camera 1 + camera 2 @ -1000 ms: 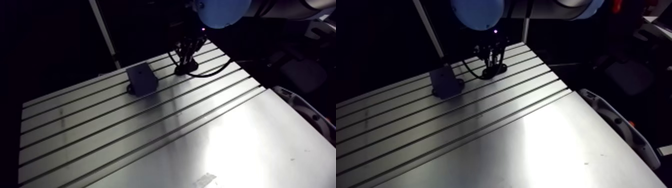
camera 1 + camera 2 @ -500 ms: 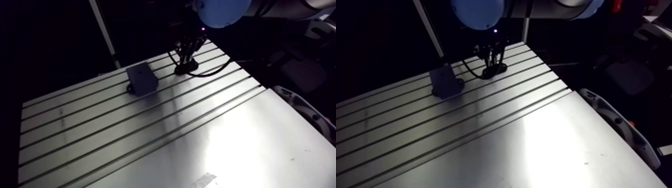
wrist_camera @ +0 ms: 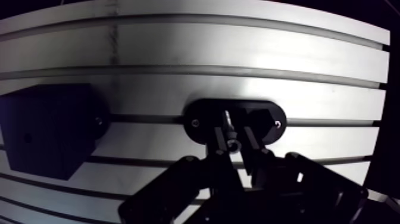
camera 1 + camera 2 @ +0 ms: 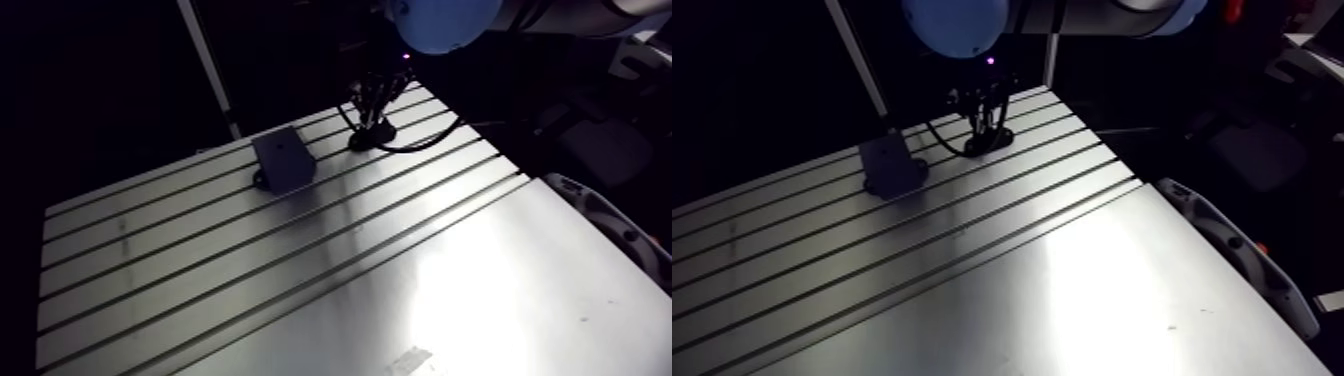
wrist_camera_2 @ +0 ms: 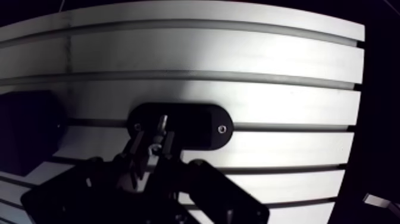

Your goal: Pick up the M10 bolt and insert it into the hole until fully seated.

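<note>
Silvery M10 bolt (image 3: 228,122): pinched in the gripper (image 3: 233,137), axis along its fingers, over the black oval plate (image 3: 266,118) by the bench's (image 3: 238,42) far right corner.
Gripper: clamped on the bolt.
Black square block (image 3: 50,137): beside the plate, toward the bench's left edge; likely the insertion target.

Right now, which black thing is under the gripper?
The flat black oval plate, right under the gripper holding the metal bolt. The taller black block sits beside it, apart.
</note>
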You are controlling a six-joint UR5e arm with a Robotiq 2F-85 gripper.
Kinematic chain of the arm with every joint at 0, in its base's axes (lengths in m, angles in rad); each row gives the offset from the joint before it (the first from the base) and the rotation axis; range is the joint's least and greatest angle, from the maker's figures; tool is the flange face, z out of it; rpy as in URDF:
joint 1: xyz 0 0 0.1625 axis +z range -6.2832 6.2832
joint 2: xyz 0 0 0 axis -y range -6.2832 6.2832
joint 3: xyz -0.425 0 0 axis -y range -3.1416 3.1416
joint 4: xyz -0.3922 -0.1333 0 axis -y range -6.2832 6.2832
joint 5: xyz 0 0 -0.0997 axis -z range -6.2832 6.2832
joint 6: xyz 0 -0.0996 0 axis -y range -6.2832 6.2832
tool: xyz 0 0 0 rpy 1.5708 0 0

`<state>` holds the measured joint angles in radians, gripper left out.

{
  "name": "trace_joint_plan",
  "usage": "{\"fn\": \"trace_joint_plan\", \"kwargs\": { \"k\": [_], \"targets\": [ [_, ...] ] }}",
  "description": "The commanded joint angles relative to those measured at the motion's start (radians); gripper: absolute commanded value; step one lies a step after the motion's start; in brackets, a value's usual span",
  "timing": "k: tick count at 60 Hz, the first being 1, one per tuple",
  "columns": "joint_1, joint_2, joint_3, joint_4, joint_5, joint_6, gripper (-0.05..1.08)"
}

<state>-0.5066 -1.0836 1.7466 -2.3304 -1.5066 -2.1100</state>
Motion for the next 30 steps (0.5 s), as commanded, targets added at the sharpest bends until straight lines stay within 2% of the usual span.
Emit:
{"fn": "trace_joint_plan", "kwargs": {
  "k": [1,16,30],
  "targets": [
    [-0.001,-0.004,-0.003,0.002,-0.002,-0.002,0.85],
    [-0.004,-0.019,0.004,0.002,0.008,-0.006,0.88],
    [-0.006,-0.054,0.006,-0.002,0.052,0.0,0.96]
  ]
}}
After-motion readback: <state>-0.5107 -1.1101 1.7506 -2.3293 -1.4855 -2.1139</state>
